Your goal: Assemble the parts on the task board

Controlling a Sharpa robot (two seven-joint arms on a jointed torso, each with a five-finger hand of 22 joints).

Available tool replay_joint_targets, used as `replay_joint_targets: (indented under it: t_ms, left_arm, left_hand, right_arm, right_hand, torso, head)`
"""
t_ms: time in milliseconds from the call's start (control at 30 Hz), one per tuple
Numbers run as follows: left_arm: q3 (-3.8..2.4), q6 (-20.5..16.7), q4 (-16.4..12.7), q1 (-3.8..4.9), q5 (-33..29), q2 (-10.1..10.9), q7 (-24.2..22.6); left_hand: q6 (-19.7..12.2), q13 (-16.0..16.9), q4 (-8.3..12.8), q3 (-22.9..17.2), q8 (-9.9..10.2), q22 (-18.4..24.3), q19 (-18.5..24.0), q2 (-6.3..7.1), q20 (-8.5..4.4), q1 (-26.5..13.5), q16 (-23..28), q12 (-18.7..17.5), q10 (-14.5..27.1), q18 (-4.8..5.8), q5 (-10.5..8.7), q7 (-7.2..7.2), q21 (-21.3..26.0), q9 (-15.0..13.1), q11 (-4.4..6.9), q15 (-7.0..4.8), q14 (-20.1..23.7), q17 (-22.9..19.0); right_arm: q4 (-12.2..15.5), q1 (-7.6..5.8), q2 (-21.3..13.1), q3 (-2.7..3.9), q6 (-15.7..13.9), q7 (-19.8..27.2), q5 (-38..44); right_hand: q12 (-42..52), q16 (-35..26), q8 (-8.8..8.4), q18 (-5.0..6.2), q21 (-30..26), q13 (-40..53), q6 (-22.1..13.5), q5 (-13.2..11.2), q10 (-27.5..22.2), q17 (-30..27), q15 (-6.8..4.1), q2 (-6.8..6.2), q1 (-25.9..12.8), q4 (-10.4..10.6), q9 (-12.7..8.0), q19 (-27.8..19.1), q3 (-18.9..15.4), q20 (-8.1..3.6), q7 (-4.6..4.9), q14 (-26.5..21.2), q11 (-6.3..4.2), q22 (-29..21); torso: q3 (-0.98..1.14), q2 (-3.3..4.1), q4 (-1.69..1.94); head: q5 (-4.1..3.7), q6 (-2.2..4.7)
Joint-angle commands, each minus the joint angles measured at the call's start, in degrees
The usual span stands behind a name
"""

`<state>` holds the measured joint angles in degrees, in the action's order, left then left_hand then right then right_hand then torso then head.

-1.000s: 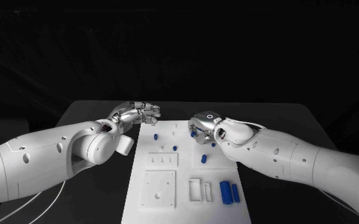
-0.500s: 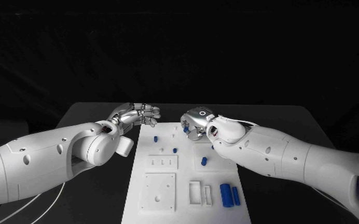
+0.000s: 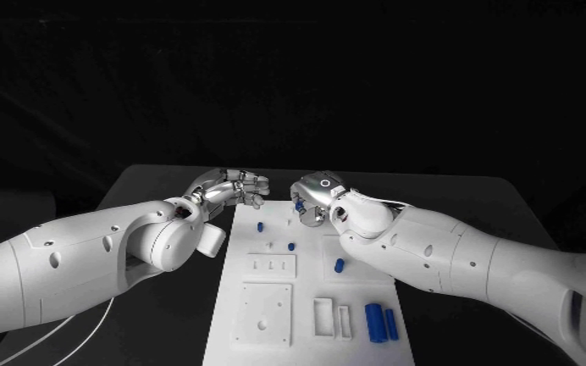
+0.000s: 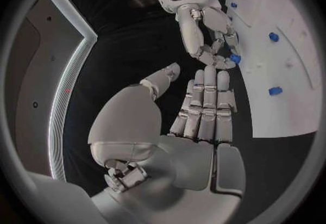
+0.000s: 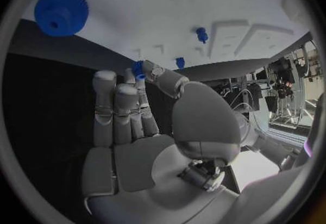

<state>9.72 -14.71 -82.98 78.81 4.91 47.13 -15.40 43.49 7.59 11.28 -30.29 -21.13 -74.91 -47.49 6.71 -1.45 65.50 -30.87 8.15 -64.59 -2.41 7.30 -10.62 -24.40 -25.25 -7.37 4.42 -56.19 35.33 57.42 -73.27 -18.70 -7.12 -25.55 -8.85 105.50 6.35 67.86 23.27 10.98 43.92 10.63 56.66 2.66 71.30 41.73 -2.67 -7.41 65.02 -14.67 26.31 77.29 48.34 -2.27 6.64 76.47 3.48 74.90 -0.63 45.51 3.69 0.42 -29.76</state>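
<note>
The white rectangular task board (image 3: 312, 298) lies lengthwise in the middle of the black counter (image 3: 476, 192). The right silver many-fingered hand (image 3: 312, 201) is down at the board's far end, its fingers (image 5: 146, 74) pinching a small blue part (image 5: 138, 67) at their tips; in the left wrist view the same blue piece sits between those fingertips. The left silver hand (image 3: 232, 188) hangs just off the board's far left corner over the counter, fingers (image 4: 207, 104) lying straight and close together, thumb apart, with nothing in them as far as the views let me judge.

On the board stand three small blue pegs (image 3: 259, 227) near the far half, and two blue cylinders (image 3: 380, 323) lie side by side at the near right. A blue toothed gear (image 5: 61, 10) rests flat on the board.
</note>
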Motion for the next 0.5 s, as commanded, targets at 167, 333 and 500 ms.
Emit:
replay_joint_targets:
  t_ms: [167,333,500]
  left_arm:
    - [-0.06,-1.01,-0.43,0.16,0.71,-0.49,-0.82]
    - [-0.08,-1.71,-1.63,0.18,0.68,-0.56,-1.56]
    - [-0.1,-2.08,-2.36,0.29,0.68,-0.48,-1.64]
  left_hand:
    - [0.41,0.12,0.63,-0.05,0.13,-1.24,0.35,0.42,0.1,0.07,-0.16,-0.25,0.12,-1.06,-0.15,0.19,-0.42,-0.14,0.11,0.01,0.38,0.07]
    - [0.5,0.17,0.79,-0.16,0.13,-1.24,0.35,0.35,0.11,0.17,-0.18,-0.25,0.02,-1.08,-0.11,0.17,-0.48,-0.2,0.12,0.01,0.36,0.08]
    - [0.56,0.19,0.93,-0.25,0.14,-1.23,0.33,0.26,0.11,0.24,-0.19,-0.27,-0.03,-1.08,-0.05,0.18,-0.53,-0.24,0.14,0.0,0.33,0.1]
  right_arm:
    - [-2.45,-0.05,1.62,0.01,-2.69,-2.87,2.57]
    - [-3.66,-0.03,2.2,0.01,-2.71,-2.11,2.3]
    - [-3.41,-0.03,2.49,0.02,-2.57,-1.82,2.21]
  right_hand:
    - [0.05,0.4,0.19,4.02,0.28,0.16,0.49,0.14,3.76,-0.1,-0.97,-0.58,0.13,0.09,0.84,1.54,0.51,-1.03,-0.06,-1.47,-0.64,1.22]
    - [0.02,0.42,0.18,4.02,0.31,0.19,0.51,0.14,3.77,-0.12,-0.97,-0.67,0.15,0.13,0.87,1.54,0.57,-1.02,-0.06,-1.48,-0.63,1.21]
    - [-0.01,0.44,0.17,4.02,0.34,0.23,0.53,0.14,3.78,-0.14,-0.97,-0.76,0.17,0.17,0.9,1.53,0.63,-1.01,-0.06,-1.49,-0.63,1.21]
  torso:
    - [-0.2,0.19,0.24]
    - [-0.33,0.38,0.37]
    - [-0.53,0.65,0.57]
  head:
    - [0.28,0.16]
    - [0.21,0.39]
    - [0.5,0.46]
